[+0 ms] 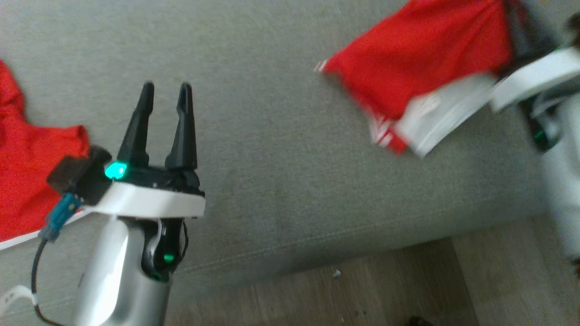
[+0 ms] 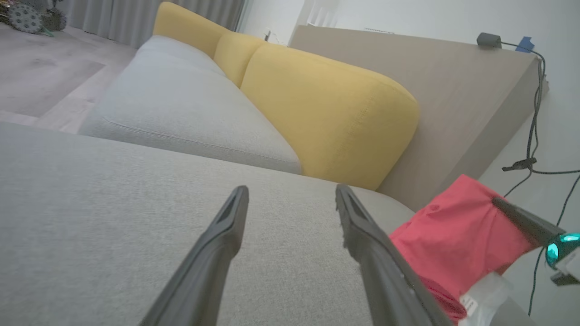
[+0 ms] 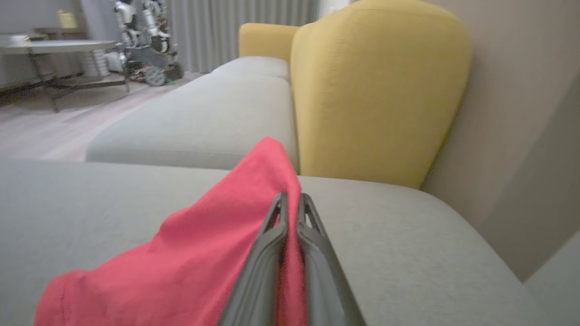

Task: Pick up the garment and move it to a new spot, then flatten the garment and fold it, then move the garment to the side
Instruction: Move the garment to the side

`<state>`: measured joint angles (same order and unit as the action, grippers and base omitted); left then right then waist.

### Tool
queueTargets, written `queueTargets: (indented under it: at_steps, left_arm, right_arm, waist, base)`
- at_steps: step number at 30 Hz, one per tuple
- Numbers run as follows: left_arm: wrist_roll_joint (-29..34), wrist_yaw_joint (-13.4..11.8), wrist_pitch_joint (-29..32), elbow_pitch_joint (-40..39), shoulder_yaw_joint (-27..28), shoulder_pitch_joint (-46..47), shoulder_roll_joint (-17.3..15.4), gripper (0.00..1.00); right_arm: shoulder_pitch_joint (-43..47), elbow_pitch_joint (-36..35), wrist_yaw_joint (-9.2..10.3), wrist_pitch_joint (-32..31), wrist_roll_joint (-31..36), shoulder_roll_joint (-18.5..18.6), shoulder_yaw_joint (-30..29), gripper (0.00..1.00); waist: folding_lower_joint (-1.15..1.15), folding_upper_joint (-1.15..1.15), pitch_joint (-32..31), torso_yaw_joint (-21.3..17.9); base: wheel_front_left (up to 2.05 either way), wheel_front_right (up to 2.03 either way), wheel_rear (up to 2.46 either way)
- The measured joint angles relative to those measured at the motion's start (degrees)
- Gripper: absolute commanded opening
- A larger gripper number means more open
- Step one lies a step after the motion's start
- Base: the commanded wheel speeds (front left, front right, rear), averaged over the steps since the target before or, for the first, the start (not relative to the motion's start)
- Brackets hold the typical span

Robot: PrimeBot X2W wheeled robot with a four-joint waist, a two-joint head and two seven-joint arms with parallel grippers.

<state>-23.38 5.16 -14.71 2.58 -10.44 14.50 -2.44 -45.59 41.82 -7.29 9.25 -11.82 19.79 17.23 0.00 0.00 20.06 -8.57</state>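
Gripper on the right arm (image 3: 290, 197) is clenched on a raised fold of the red garment (image 3: 204, 253), whose loose end droops over the grey sofa seat (image 3: 408, 235), at the seat's end by the yellow backrest (image 3: 376, 90). Left gripper (image 1: 166, 90) hovers released over the same seat, fingers spread.

The garment (image 1: 421, 59) is showing as red cloth with a white panel and red-and-white stripes along its lower edge, blurred in the head view. It is bunching into gathers at one end, where the right hand (image 3: 290, 199) is pinching a fold between its closed fingers, and from that raised peak it is draping down and spreading out toward the grey sofa seat (image 1: 290, 136). In the left wrist view a small label is showing on the white part at the bottom of the cloth.
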Motion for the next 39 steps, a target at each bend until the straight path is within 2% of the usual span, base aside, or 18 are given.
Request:
queueTargets:
  at_steps: [4,9,17,24,25,26,34,39]
  left_arm:
    - [2.33,0.77,0.0,0.26,0.01,3.44,0.01,1.0]
    - [4.42,1.4,0.0,1.47,-0.09,6.89,0.01,1.0]
    - [5.23,1.75,0.0,3.13,-0.73,8.89,-0.31,1.0]
    - [5.23,1.92,0.0,3.12,-0.74,9.35,-0.7,1.0]
    - [5.23,1.93,0.0,3.12,-0.71,9.35,-0.7,1.0]
    - [5.23,1.94,-0.01,3.12,-0.69,9.35,-0.71,1.0]
    - [4.03,1.96,0.0,4.23,-0.21,9.24,-0.48,1.0]
    - [2.76,1.96,0.0,4.14,0.86,8.71,-0.24,1.0]
  right_arm:
    - [-5.7,0.94,0.0,-1.15,-5.35,2.7,-3.5,0.0]
    - [-10.29,3.13,0.0,-1.58,-8.94,3.36,-7.55,0.0]
    - [-12.95,7.78,0.0,-0.42,-9.98,3.11,-10.06,0.0]
    - [-14.1,10.0,0.0,1.27,-10.22,2.92,-10.82,0.0]
    - [-14.38,10.38,0.0,1.6,-10.15,2.92,-11.39,0.8]
    - [-14.67,10.83,0.0,2.01,-10.06,2.88,-12.14,1.0]
    - [-14.9,11.67,0.0,3.09,-9.61,2.52,-13.89,1.0]
    - [-13.02,7.83,0.0,4.15,-7.77,1.9,-13.62,1.0]
  waist:
    - [0.0,0.0,3.55,-2.01]
    - [0.01,0.0,7.88,-4.74]
    - [0.01,0.0,12.47,-8.61]
    - [0.0,0.0,13.11,-8.83]
    - [0.0,0.0,13.15,-8.73]
    - [0.0,0.0,13.18,-8.6]
    - [0.0,0.0,10.72,-7.3]
    - [0.0,0.0,7.27,-5.98]
  base:
    - [0.0,0.0,0.0]
    - [0.0,0.0,0.0]
    - [0.0,0.0,0.0]
    - [0.0,0.0,0.0]
    - [0.0,0.0,0.0]
    - [0.0,0.0,0.0]
    - [0.0,0.0,0.0]
    - [0.0,0.0,0.0]
